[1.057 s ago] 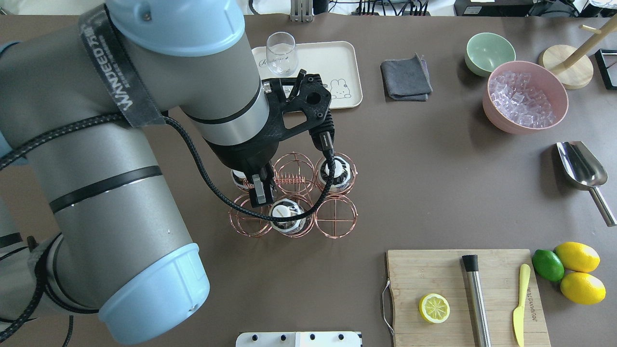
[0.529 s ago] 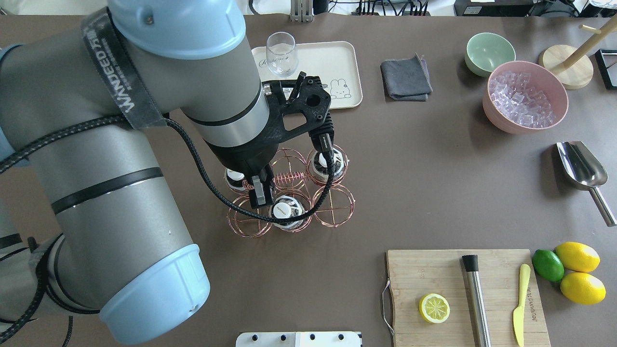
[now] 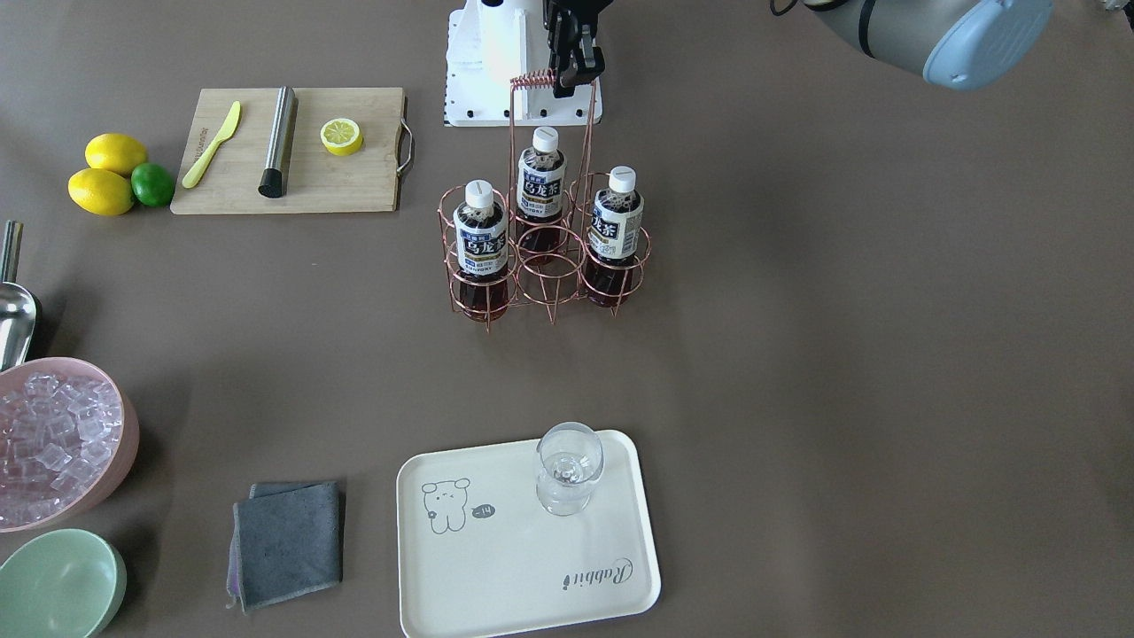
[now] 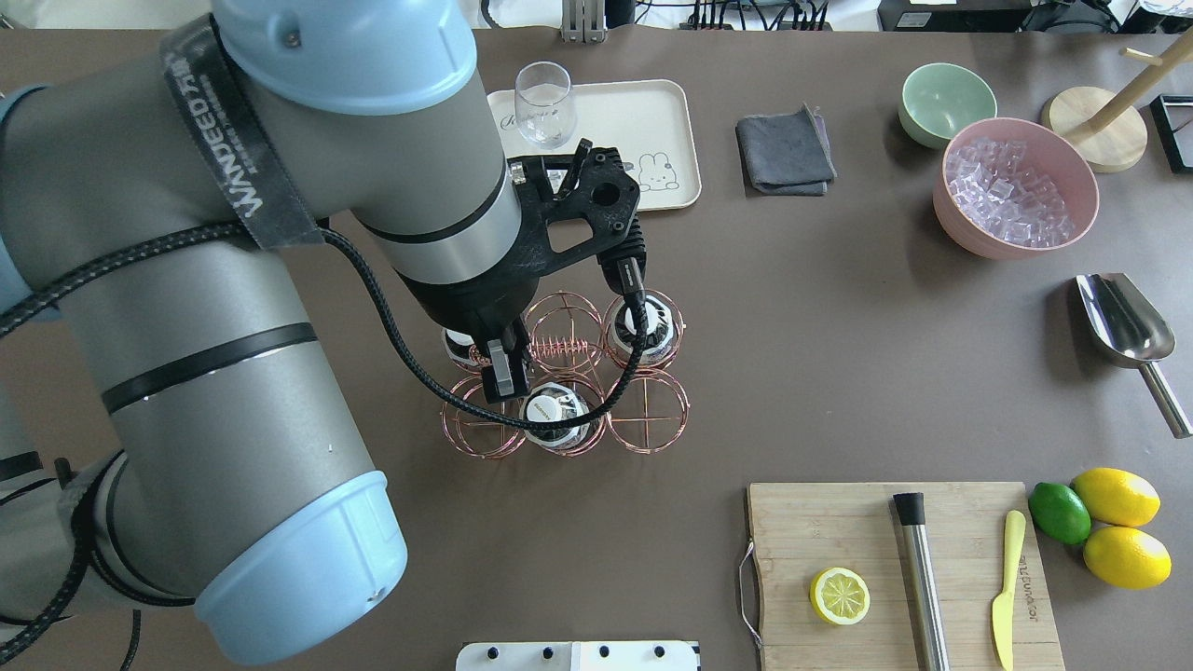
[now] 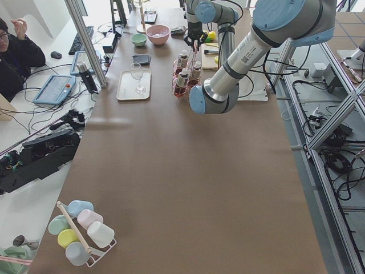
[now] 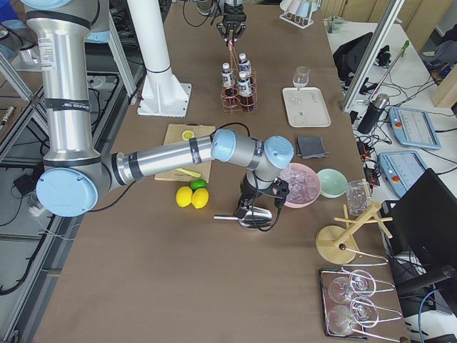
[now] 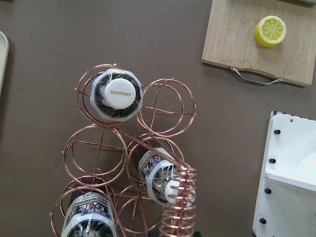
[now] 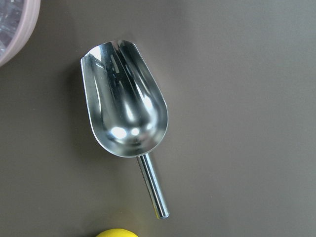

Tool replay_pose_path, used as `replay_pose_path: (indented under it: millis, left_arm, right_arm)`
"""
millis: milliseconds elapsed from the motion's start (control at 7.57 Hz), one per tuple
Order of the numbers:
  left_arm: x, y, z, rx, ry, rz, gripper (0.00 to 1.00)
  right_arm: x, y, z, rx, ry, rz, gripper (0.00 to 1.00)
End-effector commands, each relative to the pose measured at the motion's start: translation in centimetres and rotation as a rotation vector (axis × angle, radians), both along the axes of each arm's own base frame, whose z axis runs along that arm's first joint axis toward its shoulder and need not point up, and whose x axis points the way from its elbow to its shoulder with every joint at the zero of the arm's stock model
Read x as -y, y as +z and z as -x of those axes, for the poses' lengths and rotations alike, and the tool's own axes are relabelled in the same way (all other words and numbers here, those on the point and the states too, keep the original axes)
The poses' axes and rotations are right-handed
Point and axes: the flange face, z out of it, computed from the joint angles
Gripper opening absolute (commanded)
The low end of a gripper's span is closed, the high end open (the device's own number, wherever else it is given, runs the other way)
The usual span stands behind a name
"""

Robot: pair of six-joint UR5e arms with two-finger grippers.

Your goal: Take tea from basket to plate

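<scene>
The copper wire basket (image 3: 549,266) hangs above the table and holds three tea bottles (image 3: 481,235) (image 3: 540,182) (image 3: 617,221) with white caps. My left gripper (image 3: 567,75) is shut on the coiled top of the basket's tall handle (image 3: 538,81). It also shows in the overhead view (image 4: 499,363). The left wrist view looks down on the coil (image 7: 180,207) and the bottle caps (image 7: 117,93). The cream plate (image 3: 496,567) lies apart from the basket. My right gripper (image 6: 257,204) hangs over a metal scoop (image 8: 126,113). I cannot tell whether it is open or shut.
A stemmed glass (image 3: 569,465) stands on the plate. A folded grey cloth (image 3: 285,540), a pale green bowl (image 3: 58,585) and a pink bowl of ice (image 3: 53,443) lie nearby. A cutting board (image 3: 292,151) carries a lemon half, a knife and a steel muddler.
The basket swung a little to the left and away, then came back close to where it was. My left gripper has stayed shut on the handle.
</scene>
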Motion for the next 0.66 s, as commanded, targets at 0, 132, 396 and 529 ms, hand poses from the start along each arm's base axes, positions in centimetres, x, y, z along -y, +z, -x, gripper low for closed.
replay_pose_path:
  millis: [0,132,396,529]
  left_arm:
    - [0.0,0.0,-0.1,0.001,0.001,0.001,0.0]
    - [0.0,0.0,0.0,-0.002,0.001,0.0,0.0]
    - [-0.1,0.0,0.0,-0.002,0.002,0.0,0.0]
    - [-0.1,0.0,0.0,-0.002,0.002,0.0,0.0]
  right_arm:
    - [-0.1,0.1,-0.1,0.0,0.003,0.002,1.0]
    - [-0.1,-0.1,-0.2,0.0,0.004,-0.002,1.0]
    - [1.0,-2.5,0.5,0.009,-0.003,-0.044,1.0]
    - [1.3,-2.9,1.3,0.01,-0.018,-0.058,1.0]
